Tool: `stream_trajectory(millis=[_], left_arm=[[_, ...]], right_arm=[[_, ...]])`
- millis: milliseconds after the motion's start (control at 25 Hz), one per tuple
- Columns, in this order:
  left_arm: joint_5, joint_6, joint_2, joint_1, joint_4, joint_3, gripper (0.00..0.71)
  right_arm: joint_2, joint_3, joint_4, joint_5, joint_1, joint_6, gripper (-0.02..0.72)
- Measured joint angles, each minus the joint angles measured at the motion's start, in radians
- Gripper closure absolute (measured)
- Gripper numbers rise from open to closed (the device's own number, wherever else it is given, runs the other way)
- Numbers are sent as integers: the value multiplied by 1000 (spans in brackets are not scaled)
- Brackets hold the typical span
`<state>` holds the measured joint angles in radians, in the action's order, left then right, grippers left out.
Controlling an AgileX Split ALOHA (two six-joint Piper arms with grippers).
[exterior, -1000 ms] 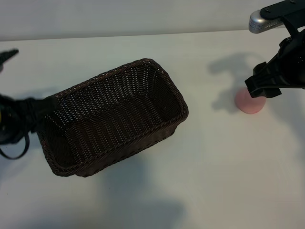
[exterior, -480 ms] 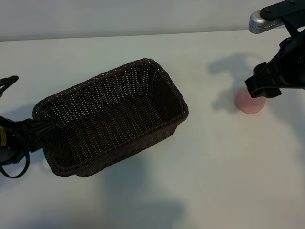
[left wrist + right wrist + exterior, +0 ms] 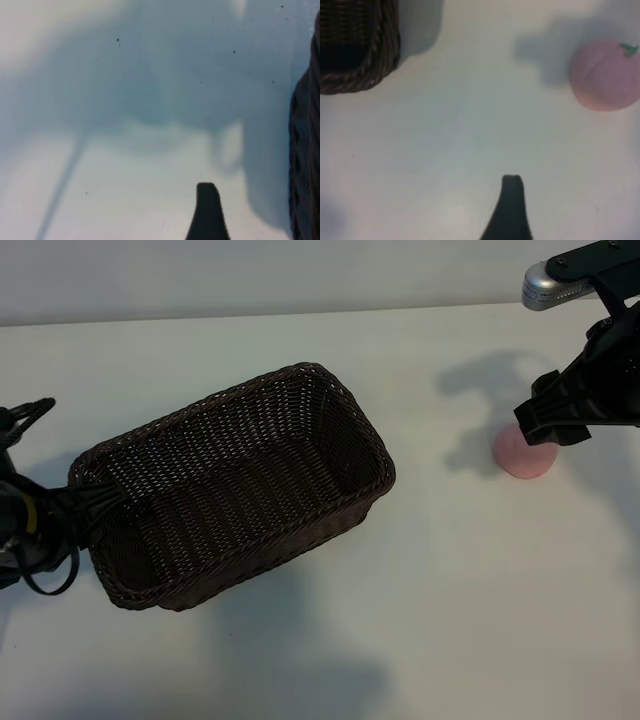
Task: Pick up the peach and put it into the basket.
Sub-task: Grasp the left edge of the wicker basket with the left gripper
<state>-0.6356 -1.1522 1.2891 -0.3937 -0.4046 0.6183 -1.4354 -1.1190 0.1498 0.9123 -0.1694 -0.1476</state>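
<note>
The white counter [image 3: 330,630] carries a dark wicker basket [image 3: 240,485] near its middle, empty inside, with the left hand [image 3: 25,510] wide open just off the basket's left end and holding nothing. Well to the right lies the pink peach [image 3: 522,455], resting on the counter. The right hand [image 3: 555,420] hovers over it, fingers spread wide and empty. This looks like the approach: next the left hand should drop around the basket's left rim and close.

The white surface [image 3: 300,360] is evenly lit from above; soft shadows are cast, and both wrist views are blurred.
</note>
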Motion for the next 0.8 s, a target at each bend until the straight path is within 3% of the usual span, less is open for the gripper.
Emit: stream_trajectory(millis=[200,640,800], left_arm=[[63,15,43,1,22,0,168],[93,17,102,3,25,0,169],[105,22,102,43,29,0,169]], right_arm=[[0,0,0,0,0,0,108],[0,0,0,0,0,0,108],[0,0,0,0,0,0,108]])
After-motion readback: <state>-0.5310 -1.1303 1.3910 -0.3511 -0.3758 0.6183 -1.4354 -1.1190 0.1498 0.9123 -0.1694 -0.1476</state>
